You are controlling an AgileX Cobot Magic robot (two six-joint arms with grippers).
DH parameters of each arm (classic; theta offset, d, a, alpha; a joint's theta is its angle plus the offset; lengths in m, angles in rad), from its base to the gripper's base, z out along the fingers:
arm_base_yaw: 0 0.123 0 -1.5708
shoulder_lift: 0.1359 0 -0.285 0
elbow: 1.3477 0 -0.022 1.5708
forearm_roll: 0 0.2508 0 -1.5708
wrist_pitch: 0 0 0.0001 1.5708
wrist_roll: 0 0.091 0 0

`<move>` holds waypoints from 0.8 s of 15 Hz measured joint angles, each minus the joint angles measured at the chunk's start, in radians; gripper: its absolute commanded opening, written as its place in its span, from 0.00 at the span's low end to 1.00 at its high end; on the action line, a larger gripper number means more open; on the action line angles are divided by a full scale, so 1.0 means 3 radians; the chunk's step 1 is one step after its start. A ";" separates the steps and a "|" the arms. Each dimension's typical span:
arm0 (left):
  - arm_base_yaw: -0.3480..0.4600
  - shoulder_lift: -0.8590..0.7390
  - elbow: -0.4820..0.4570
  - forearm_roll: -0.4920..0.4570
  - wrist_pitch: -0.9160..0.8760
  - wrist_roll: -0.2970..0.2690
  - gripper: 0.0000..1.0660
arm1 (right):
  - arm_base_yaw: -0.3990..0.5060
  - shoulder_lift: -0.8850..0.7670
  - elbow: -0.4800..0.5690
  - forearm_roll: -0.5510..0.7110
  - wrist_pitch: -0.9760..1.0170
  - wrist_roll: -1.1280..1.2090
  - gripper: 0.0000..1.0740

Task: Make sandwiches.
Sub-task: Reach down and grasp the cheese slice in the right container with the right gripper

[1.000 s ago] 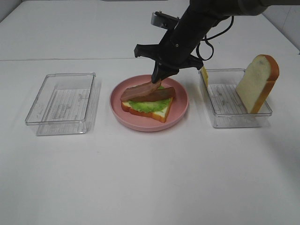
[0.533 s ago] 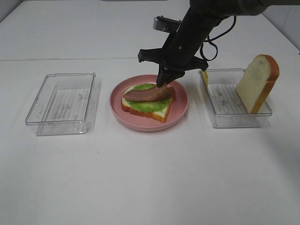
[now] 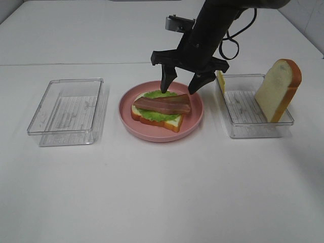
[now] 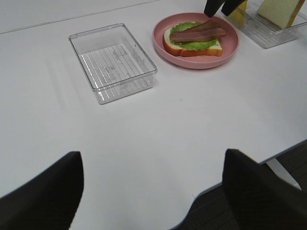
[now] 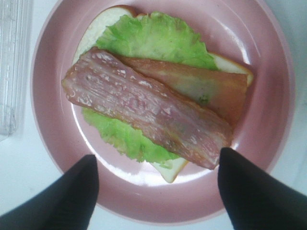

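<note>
Surface [image 3: 162,192] carries two trays, one at 9 o'clock [image 3: 66,111] and one at 3 o'clock [image 3: 253,129] of the plate [image 3: 196,109]. The sandwich [image 3: 161,112] sits mid-plate: bread, lettuce, two bacon strips [image 3: 164,104] on top.

Right gripper [image 3: 179,88] hovers over the sandwich, fingers spread and empty. Left gripper [image 4: 151,196] is parked well apart, fingers also spread and empty.

Step judged: clear off after bacon placement. Rise straight up so neither finger snags a strip, then cross to the cheese [image 3: 220,82] at the 3 o'clock tray's near wall. It looks to stand on edge but is mostly hidden, so pinch its faces.

Change from 0.5 s ago: the fingers then pinched the strip's end. It is now released and lies flat.
</note>
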 measured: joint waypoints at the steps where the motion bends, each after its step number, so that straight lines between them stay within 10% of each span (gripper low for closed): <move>1: 0.0000 0.0000 0.0000 0.0000 0.0000 0.0000 0.71 | 0.0000 -0.0030 -0.0090 -0.0073 0.0137 0.0000 0.62; 7: 0.0000 0.0000 0.0000 0.0000 0.0000 0.0000 0.71 | -0.0013 -0.0130 -0.0540 -0.1053 0.0640 0.0287 0.62; 12: 0.0000 0.0000 0.0000 0.0000 0.0000 0.0000 0.71 | -0.0373 -0.0130 -0.0550 -0.0927 0.0457 0.0303 0.62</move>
